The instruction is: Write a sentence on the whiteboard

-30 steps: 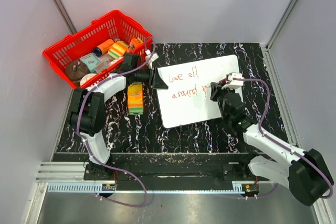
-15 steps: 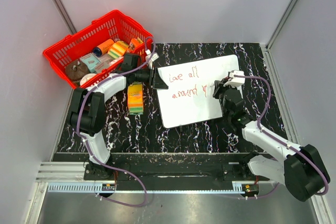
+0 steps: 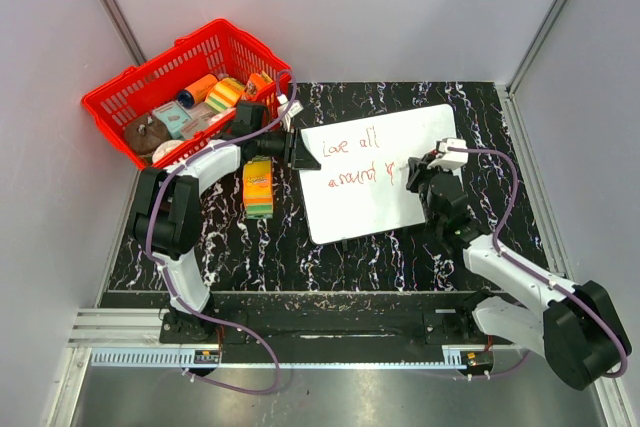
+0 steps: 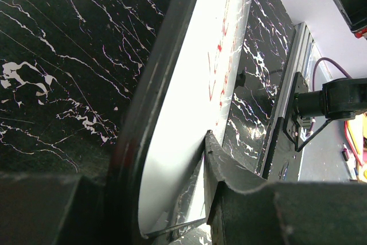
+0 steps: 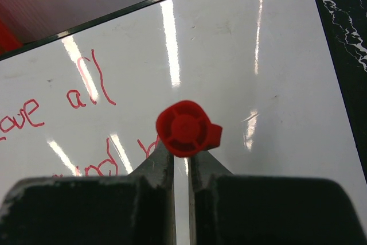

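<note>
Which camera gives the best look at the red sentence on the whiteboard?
The top external view: both lines of the sentence show on the whiteboard. The right wrist view catches only parts behind the pen's red cap; the left wrist view sees it edge-on, unreadable.

The top view is bright and even, with only soft, short shadows on the table (image 3: pixel 350 259). In the right wrist view, long white stripes of glare run across the whiteboard (image 5: pixel 275 84), and the jaws at the bottom are dark. In the left wrist view, the near jaws and the whiteboard's edge are dark and blurred.
</note>
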### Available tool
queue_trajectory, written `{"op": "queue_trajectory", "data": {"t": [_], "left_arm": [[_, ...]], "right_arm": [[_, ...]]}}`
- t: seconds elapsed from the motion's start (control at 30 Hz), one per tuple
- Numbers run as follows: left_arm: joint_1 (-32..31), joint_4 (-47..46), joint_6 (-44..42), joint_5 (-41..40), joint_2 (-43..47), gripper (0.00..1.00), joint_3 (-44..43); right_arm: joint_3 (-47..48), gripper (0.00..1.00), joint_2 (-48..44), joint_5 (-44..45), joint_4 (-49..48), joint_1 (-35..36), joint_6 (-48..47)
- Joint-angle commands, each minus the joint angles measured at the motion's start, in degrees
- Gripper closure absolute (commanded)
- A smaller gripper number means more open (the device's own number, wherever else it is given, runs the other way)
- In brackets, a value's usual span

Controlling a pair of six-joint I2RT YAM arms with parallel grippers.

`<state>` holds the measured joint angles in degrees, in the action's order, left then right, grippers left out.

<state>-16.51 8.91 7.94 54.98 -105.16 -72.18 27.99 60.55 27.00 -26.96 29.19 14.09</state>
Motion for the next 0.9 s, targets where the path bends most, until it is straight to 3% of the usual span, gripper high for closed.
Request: {"op": "queue_trajectory", "data": {"t": [0.0, 0.57, 0.87], "left_arm": [[-1.68, -2.14, -18.58, -20.88, -2.68, 1.00, 1.25], [-1.77, -2.14, -18.67, -21.14, -2.76, 1.00, 1.17], [-1.86, -2.14, -18.67, -21.23, -2.77, 1.00, 1.25]], "right_arm": [[0.22, 1.00, 0.88, -0.81, -0.99, -0.36, 0.94], [-1.09, 1.00, -0.08, -5.82, 2.79, -0.27, 2.70], [-2.94, 1.00, -4.04, -4.07, 6.57, -0.36, 2.79]]}}
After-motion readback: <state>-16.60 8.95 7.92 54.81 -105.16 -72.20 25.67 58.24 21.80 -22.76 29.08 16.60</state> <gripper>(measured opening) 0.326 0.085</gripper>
